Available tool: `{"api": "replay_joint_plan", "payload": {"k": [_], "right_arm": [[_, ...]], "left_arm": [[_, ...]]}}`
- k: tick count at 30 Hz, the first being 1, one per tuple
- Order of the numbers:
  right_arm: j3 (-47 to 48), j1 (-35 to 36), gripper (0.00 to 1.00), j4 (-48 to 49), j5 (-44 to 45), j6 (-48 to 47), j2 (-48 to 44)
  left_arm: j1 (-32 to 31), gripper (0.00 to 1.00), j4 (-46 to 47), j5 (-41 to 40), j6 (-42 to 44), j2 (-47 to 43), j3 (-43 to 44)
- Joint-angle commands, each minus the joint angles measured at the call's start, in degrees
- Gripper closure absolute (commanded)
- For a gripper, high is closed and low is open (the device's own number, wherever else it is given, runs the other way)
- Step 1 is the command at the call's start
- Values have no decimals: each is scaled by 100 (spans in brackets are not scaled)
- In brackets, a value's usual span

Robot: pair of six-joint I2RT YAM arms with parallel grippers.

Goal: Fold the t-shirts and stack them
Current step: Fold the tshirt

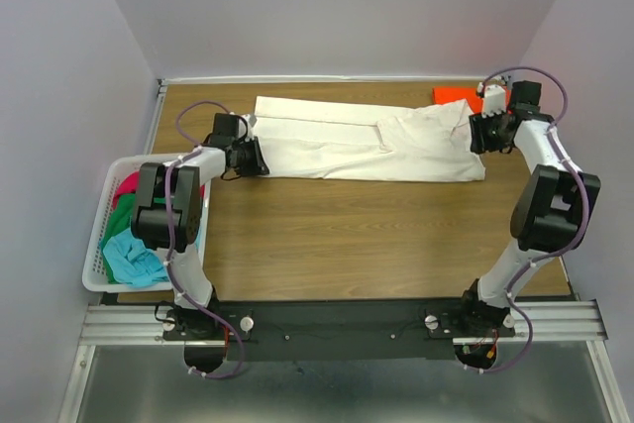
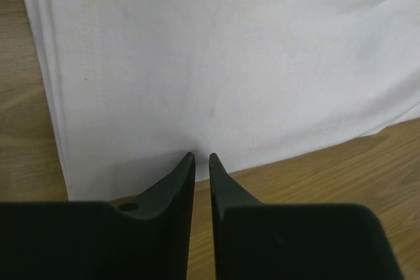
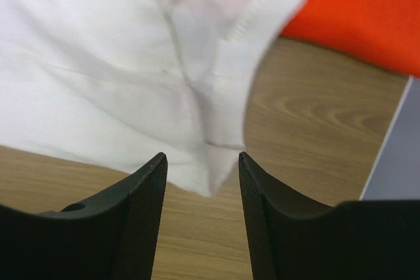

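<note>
The large cream-white t-shirt [image 1: 367, 141] lies folded into a long band across the far half of the table. My left gripper [image 1: 260, 156] sits at its left end. In the left wrist view the jaws [image 2: 201, 157] are shut with only a thin slit, their tips at the near edge of the white cloth [image 2: 230, 63] and nothing between them. My right gripper [image 1: 483, 134] is at the shirt's right end. Its jaws [image 3: 201, 157] are open and empty above a corner of white cloth [image 3: 210, 175]. The orange t-shirt [image 1: 454, 96] lies at the far right corner and also shows in the right wrist view [image 3: 367, 11].
A white lattice basket [image 1: 91, 264] stands at the table's left edge. It holds the crimson [image 1: 127, 185], green [image 1: 121, 220] and light blue [image 1: 134, 260] shirts. Bare wooden table [image 1: 347, 235] lies between the white shirt and the arm bases. Walls close in on the far side and the right.
</note>
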Motion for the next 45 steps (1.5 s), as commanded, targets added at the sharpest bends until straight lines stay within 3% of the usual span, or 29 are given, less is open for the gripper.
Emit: {"api": "replay_joint_plan", "payload": {"k": [1, 8, 10, 11, 15, 17, 18, 19, 24, 33, 39, 43, 45], "right_arm": [[-124, 775, 45, 118, -582, -467, -647], [-47, 3592, 33, 118, -1831, -1292, -702], [172, 4480, 27, 127, -1693, -1802, -465], [243, 4486, 27, 136, -1596, -1986, -350], [1015, 5838, 27, 617, -264, -1761, 877], [1637, 6111, 27, 793, 159, -1488, 1371], [1842, 6347, 27, 882, 407, -1261, 1582], [2052, 6445, 27, 970, 897, -1171, 2080], [3257, 6744, 31, 1067, 1700, -627, 3095], [2899, 6789, 45, 1463, 2519, -582, 3474], [2434, 6789, 83, 1454, 2063, -503, 3203], [1707, 6859, 99, 1384, 1378, -607, 2632], [1301, 6990, 99, 1375, 815, -704, 2052]], "left_arm": [[60, 76, -171, -134, 162, -644, -174], [68, 61, -75, -792, 478, -2568, -235], [77, 58, 118, -1710, 610, -3338, -549], [68, 58, 198, -2065, 611, -3631, -700], [77, 23, 708, -4356, 699, -5281, -1684], [77, 9, 796, -4695, 655, -5756, -2088], [77, 8, 874, -4749, 655, -5961, -2160], [77, 7, 875, -4810, 672, -6293, -2195], [86, 7, 1270, -4732, 716, -6789, -2397], [77, 7, 1262, -4424, 699, -6674, -2336], [86, 7, 1306, -4249, 707, -6675, -2354], [77, 7, 1367, -4030, 725, -6657, -2354], [77, 8, 1385, -3915, 725, -6631, -2362]]}}
